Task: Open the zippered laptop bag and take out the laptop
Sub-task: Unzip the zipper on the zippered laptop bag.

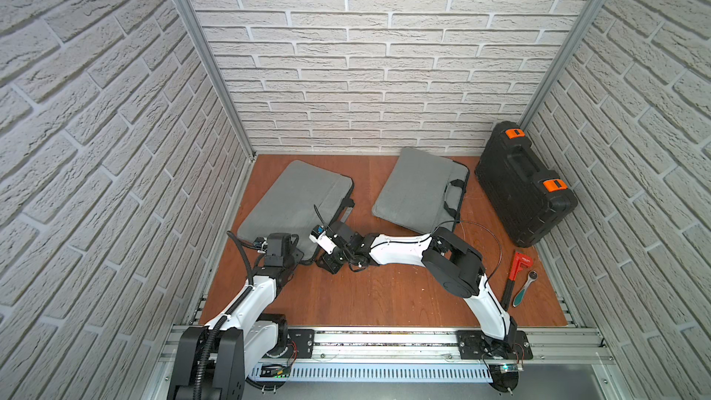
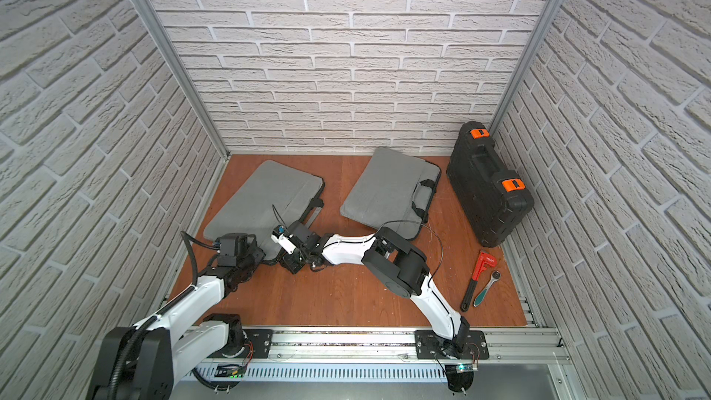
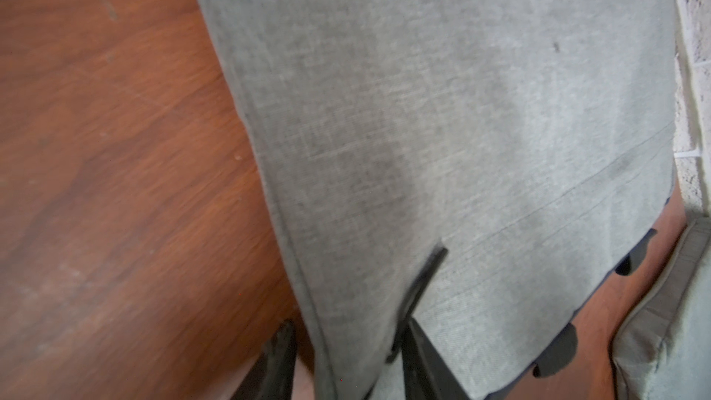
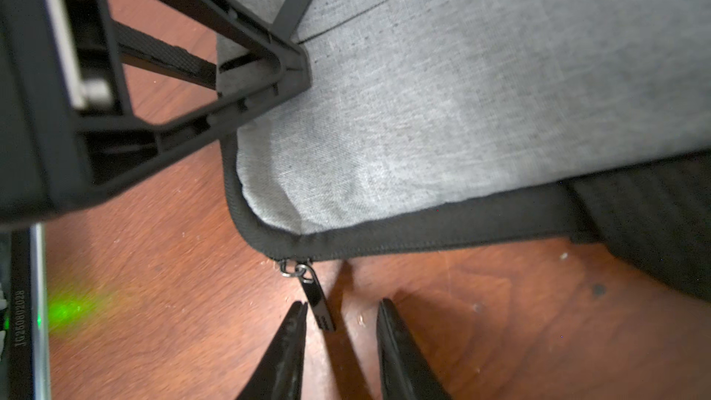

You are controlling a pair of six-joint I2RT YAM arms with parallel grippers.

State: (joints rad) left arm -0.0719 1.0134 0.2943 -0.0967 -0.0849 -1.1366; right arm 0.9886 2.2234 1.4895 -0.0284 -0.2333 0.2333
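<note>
The right gripper sits low over the table with its jaws apart. The zipper pull lies flat on the wood between its fingertips, right against one of them and clear of its mate, so nothing is pinched. Just ahead of those tips is the black-edged corner of the grey laptop bag, and the zip along that edging looks closed.

A little past that corner, the left gripper comes down on the same bag. Its jaws are partly spread astride the bag's side edge, one finger on the fabric and one out over the wood (whether it squeezes or only presses, I can't tell).

In both top views the bag lies flat, stretching away from both grippers toward the back wall. A second grey bag lies well beyond the right gripper, apart from the first, with a black tool case further off still.
</note>
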